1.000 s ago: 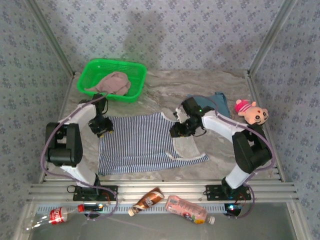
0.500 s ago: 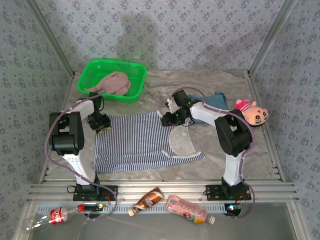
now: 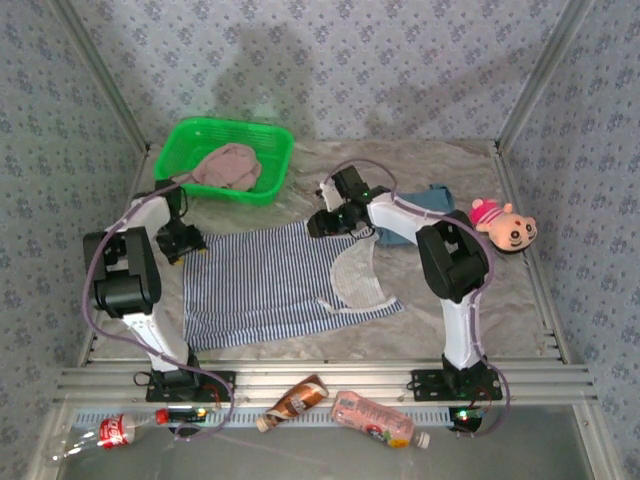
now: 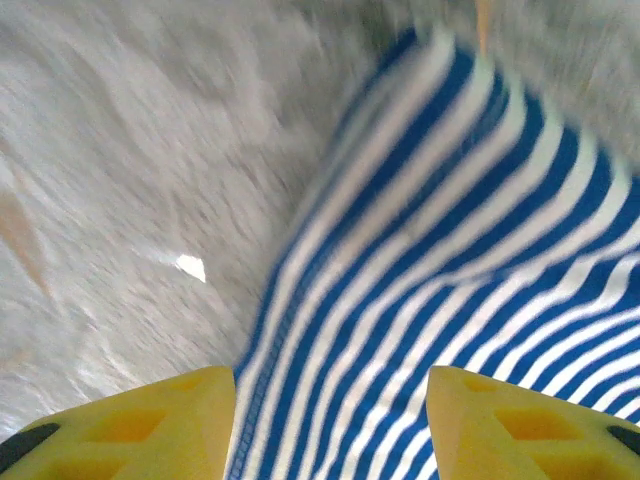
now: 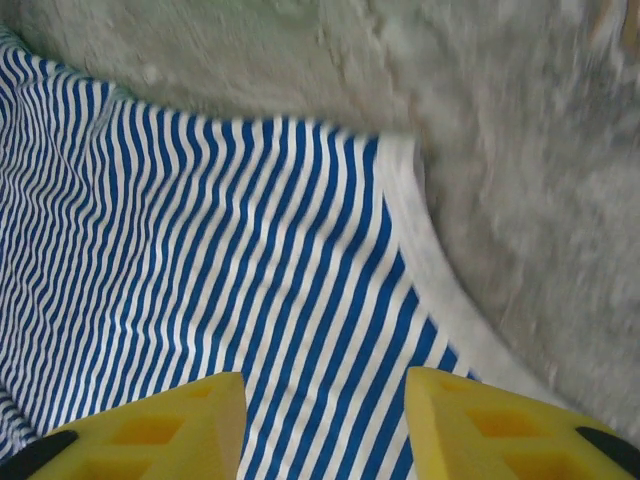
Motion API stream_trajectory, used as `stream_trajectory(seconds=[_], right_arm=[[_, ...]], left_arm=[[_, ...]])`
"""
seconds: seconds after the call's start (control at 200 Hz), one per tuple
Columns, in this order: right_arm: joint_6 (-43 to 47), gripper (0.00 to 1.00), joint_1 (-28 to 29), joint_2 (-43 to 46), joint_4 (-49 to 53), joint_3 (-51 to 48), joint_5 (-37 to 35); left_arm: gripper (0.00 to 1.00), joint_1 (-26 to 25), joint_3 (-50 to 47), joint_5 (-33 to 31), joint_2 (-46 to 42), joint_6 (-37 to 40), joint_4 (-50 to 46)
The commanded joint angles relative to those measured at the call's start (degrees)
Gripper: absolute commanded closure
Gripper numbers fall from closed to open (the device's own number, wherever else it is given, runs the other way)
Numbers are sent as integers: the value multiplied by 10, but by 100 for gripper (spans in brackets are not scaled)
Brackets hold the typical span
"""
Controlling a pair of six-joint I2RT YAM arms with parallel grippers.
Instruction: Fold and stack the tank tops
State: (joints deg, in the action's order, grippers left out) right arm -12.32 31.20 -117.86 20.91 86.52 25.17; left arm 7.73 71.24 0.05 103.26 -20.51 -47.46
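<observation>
The navy-and-white striped tank top (image 3: 265, 280) lies spread flat across the middle of the table. My left gripper (image 3: 183, 243) is at its far left corner. In the left wrist view its yellow fingers stand apart over the hemmed striped edge (image 4: 300, 330), so the left gripper (image 4: 330, 410) is open. My right gripper (image 3: 322, 222) is at the far right corner, by the white-trimmed armhole (image 5: 430, 270). It (image 5: 325, 410) is open too, with stripes flat beneath it. The dusty pink top (image 3: 228, 165) sits in the green basket (image 3: 270, 150). The teal-blue top (image 3: 430, 198) lies behind the right arm.
A pink plush toy (image 3: 503, 224) lies at the right edge. Three bottles (image 3: 370, 418) lie on the rail in front of the arm bases. Metal frame posts border the table on both sides.
Both arms have reached farther toward the back, and the striped top's far edge has shifted back and left with them. Both sets of jaws have widened.
</observation>
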Motion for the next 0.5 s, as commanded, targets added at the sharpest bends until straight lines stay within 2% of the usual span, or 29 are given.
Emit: stream_trajectory(seconds=[0.0,0.145,0.495], right_arm=[[37,50,10,-40,-2,39,-25],[41,47,11,-75,-11,76,-40],[22,45,11,-145,-6,152,-56]], left_arm=[[46,19,27,27,0,25,20],[45,23,51,81,27,35,51],[49,39,71,112,84,71,72]])
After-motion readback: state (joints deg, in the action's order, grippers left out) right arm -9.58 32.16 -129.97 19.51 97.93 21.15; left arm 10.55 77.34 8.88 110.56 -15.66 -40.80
